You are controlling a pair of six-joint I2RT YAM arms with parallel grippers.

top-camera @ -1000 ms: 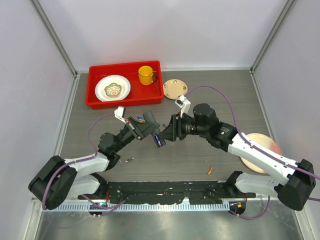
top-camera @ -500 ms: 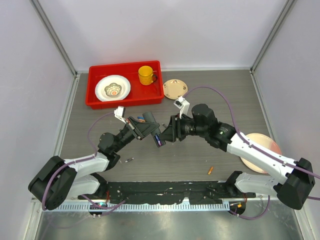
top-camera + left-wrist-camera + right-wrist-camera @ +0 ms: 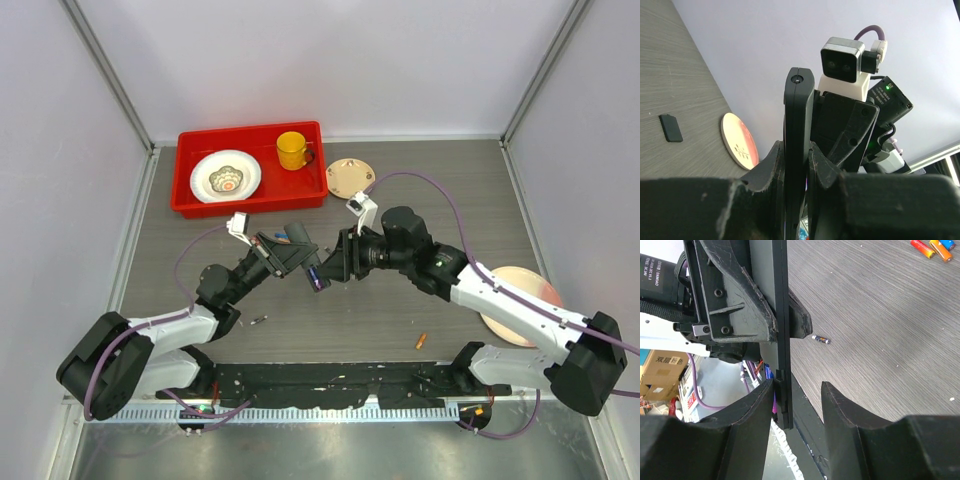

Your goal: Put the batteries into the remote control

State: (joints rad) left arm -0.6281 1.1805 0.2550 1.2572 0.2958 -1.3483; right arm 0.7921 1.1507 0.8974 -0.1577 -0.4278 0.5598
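The remote control [image 3: 303,258] is a slim black bar held above the table, with my left gripper [image 3: 290,256] shut on its middle. In the left wrist view the remote control [image 3: 799,112] stands edge-on between the left gripper's [image 3: 799,167] jaws. My right gripper [image 3: 797,407] is open and straddles the remote's [image 3: 781,335] lower end: its left finger [image 3: 747,415] lies against that end, its right finger stands apart. A purple battery [image 3: 773,406] shows at that end. Loose batteries lie on the table [image 3: 258,320] [image 3: 421,341] [image 3: 821,339]. The small black back cover [image 3: 671,128] lies flat on the table.
A red tray [image 3: 190,200] with a white dish [image 3: 226,177] and a yellow cup [image 3: 292,150] stands at the back left. A round tan coaster [image 3: 351,177] lies beside it. A pink plate [image 3: 522,300] sits at the right. More batteries [image 3: 931,247] lie further off.
My right gripper has edged slightly left toward the remote. The left arm and the remote have stayed still.
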